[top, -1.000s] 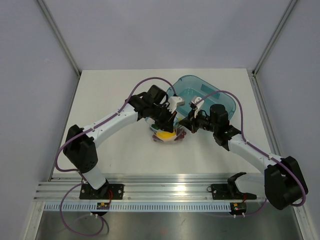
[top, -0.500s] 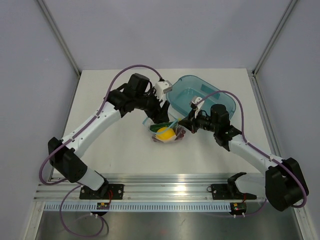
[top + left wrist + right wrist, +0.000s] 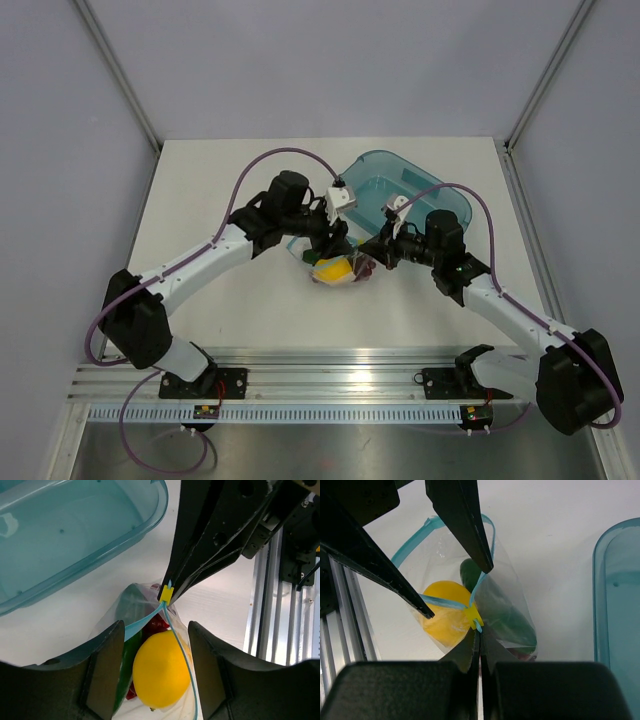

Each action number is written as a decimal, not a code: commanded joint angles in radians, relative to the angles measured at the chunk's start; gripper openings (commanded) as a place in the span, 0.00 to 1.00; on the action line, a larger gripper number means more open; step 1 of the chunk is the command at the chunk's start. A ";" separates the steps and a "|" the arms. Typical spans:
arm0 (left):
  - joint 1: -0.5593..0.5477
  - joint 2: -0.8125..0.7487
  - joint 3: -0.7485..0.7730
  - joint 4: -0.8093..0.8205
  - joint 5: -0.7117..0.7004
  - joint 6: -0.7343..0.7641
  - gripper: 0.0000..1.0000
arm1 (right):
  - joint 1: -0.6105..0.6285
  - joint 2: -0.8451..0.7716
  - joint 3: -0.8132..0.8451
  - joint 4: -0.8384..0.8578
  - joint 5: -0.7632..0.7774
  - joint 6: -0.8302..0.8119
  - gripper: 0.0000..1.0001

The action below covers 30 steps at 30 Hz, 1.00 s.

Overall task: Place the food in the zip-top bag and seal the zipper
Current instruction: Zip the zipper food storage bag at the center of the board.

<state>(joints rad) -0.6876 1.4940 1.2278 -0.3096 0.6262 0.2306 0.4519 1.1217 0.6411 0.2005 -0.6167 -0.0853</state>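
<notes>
Right gripper (image 3: 479,636) pinches zipper (image 3: 442,601) end; left gripper (image 3: 156,630) spread astride zip-top bag (image 3: 445,555), near tray (image 3: 115,547) rim, not touching.

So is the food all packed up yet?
Nearly. The lemon, grapes and cucumber already sit inside the zip-top bag. The right gripper pinches the zipper by its yellow slider; the left gripper hangs open over the bag's mouth. To do: the zipper gapes open and needs sealing.

The grapes (image 3: 156,625) sit mostly hidden behind the lemon (image 3: 161,669), and the tray (image 3: 75,535) is cropped.
</notes>
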 commanded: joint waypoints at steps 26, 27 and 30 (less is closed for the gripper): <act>-0.052 0.043 0.039 0.076 0.121 0.130 0.37 | 0.007 -0.030 0.032 0.028 -0.038 -0.008 0.00; -0.052 0.043 0.041 0.078 0.119 0.130 0.36 | 0.005 -0.031 0.032 0.028 -0.038 -0.008 0.00; -0.052 0.046 0.042 0.078 0.122 0.124 0.30 | 0.005 -0.030 0.034 0.027 -0.038 -0.008 0.00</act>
<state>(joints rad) -0.7334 1.5276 1.2247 -0.2459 0.7082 0.3443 0.4519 1.1194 0.6411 0.1783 -0.6392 -0.0856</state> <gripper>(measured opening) 0.316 0.010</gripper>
